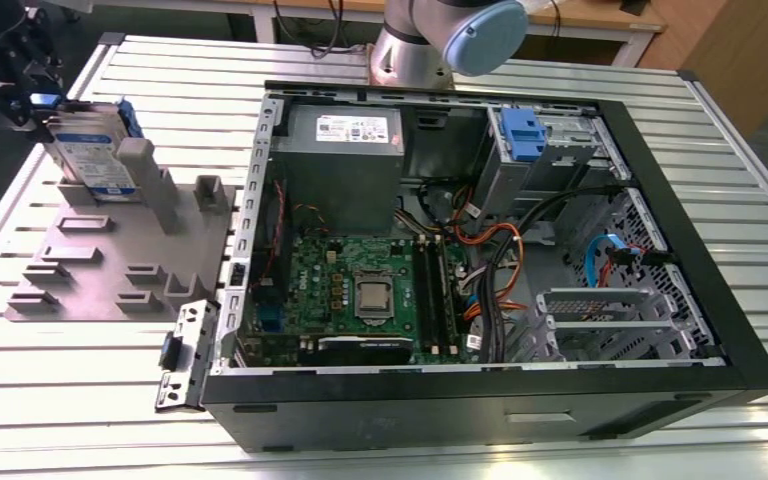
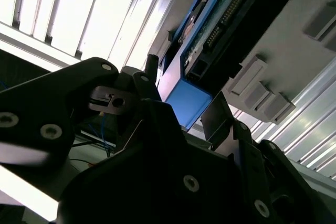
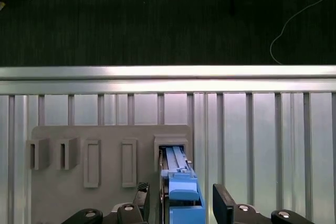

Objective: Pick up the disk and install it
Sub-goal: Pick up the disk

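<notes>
End effector (image 1: 35, 95) at the exterior view's far left, downward-facing, fingers (image 3: 221, 199) apart.

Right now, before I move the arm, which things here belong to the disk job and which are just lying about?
Job:
disk, upright in the grey holder
gripper, open, astride the disk
computer case, lid off, with its drive cage

Lying about:
grey box with a white sticker
circuit board
orange cables
metal bracket beside the case

The disk (image 1: 95, 152) is seen silver, blue-framed, white-and-blue labelled. The rack (image 1: 91, 285) is coloured grey, the table (image 1: 77, 400) ribbed silver, the case (image 1: 424, 412) black, the motherboard (image 1: 337, 270) green and cables (image 1: 498, 236) orange.
</notes>
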You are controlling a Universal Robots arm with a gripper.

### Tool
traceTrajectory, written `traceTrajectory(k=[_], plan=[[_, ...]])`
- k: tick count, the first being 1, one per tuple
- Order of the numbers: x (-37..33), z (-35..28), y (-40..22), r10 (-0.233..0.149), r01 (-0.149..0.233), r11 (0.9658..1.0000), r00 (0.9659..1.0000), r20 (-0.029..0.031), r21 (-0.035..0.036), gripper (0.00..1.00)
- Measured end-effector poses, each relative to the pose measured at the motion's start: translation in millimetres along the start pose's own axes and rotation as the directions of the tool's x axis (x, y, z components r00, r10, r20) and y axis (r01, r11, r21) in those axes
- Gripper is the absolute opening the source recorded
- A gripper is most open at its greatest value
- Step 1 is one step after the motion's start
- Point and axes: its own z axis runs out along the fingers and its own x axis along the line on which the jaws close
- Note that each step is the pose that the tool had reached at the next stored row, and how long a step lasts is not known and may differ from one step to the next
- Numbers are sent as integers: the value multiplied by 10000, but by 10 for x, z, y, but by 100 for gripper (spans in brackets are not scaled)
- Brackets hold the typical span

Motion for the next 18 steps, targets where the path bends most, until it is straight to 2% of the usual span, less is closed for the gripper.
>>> traceTrajectory(k=[7,18], plan=[[-22,39,0,0,0,10000,10000,0,0,59],[-22,45,1,0,0,10000,10000,-6,-1,58]])
